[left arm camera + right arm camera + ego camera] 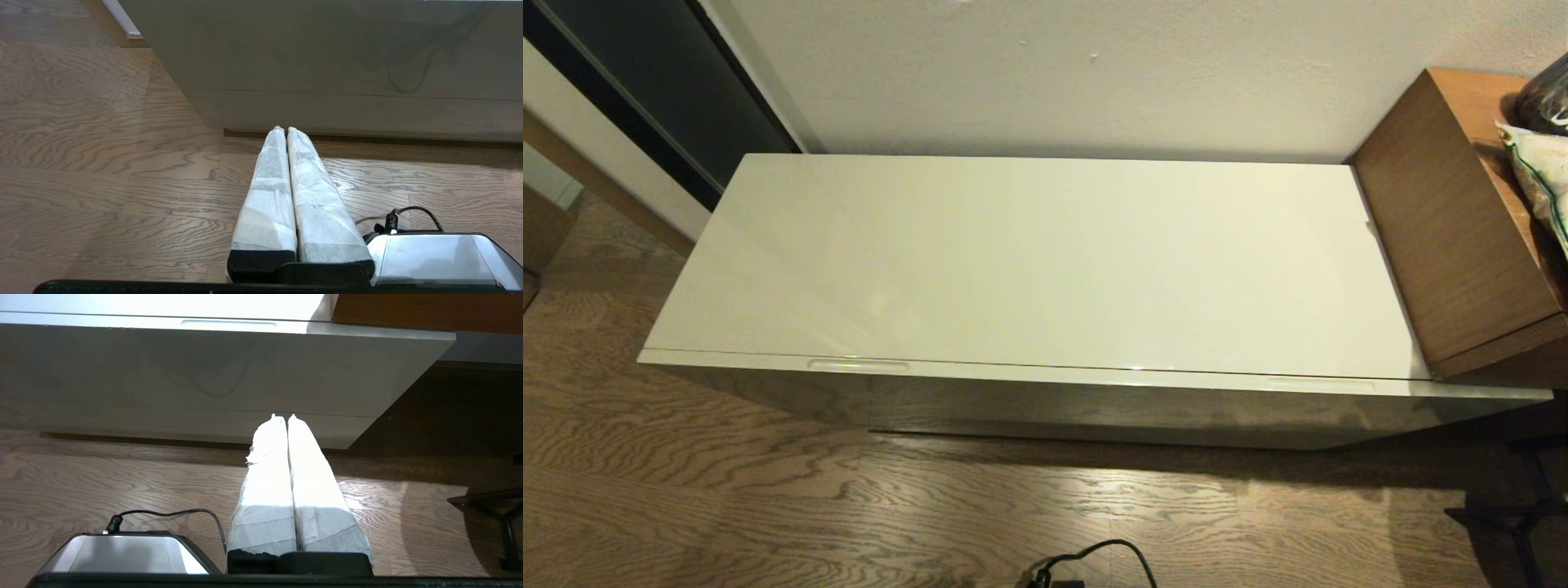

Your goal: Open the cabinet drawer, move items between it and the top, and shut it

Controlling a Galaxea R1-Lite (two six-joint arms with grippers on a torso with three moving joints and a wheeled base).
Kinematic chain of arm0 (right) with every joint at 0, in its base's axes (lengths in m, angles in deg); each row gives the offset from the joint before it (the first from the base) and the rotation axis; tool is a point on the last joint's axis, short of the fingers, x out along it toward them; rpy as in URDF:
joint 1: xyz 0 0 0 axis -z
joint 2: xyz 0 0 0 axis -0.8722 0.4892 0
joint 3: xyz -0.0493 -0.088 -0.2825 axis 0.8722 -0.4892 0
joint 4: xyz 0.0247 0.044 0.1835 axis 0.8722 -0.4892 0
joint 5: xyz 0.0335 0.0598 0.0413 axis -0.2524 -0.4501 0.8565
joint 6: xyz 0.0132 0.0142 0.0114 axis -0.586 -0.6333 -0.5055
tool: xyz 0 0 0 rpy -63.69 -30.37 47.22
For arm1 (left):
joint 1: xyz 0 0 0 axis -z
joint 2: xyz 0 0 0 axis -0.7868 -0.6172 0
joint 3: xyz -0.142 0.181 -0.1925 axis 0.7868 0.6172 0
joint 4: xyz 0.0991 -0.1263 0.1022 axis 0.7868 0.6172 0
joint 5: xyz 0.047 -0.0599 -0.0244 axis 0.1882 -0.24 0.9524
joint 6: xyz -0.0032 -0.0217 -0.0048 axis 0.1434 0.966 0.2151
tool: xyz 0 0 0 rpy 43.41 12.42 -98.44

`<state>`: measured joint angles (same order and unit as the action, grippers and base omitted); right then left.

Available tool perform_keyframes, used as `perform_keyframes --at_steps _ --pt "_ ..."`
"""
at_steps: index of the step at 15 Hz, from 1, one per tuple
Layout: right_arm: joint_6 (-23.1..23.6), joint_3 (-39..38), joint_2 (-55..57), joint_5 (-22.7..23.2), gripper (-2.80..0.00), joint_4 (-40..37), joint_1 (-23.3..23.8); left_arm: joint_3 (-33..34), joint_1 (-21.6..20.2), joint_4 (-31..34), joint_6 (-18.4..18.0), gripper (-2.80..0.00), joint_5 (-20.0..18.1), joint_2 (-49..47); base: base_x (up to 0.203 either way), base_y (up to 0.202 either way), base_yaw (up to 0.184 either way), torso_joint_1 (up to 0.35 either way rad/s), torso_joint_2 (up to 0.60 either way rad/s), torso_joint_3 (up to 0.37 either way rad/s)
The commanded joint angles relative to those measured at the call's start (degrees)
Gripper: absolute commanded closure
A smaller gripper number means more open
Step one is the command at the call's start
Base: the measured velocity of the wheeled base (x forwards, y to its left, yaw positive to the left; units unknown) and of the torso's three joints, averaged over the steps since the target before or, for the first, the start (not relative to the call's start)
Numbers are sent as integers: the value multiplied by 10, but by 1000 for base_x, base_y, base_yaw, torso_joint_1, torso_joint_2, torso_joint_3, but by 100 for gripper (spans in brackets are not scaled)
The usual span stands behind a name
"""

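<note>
The long glossy cream top (1045, 261) of the low cabinet lies bare. Below it the pale grey-beige drawer front (1094, 408) sits flush and shut, with a shallow grip recess (858, 365) along its upper edge. The tissue packet and the slippers are out of view. Neither arm shows in the head view. My left gripper (282, 129) hangs low over the floor, shut and empty, pointing at the cabinet's lower left front (327, 49). My right gripper (282, 416) is likewise shut and empty, low before the right end of the drawer front (204, 367).
A taller brown wooden unit (1445, 229) abuts the cabinet's right end, with a white bag (1539, 180) and a dark object (1543, 102) on it. A black cable (1094, 559) lies on the wood floor. A black stand (1519, 514) is at the right.
</note>
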<state>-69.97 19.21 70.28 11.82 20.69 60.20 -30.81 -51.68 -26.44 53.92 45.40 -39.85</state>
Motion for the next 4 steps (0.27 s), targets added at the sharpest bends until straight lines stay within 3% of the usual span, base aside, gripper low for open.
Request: perform_keyframes --at_steps 1,4 --pt "-2 0 1 1 0 -1 0 0 1 0 0 0 0 -1 0 0 0 0 0 0" --pt "-4 0 1 1 0 -1 0 0 0 0 0 0 0 -1 0 0 0 0 0 0"
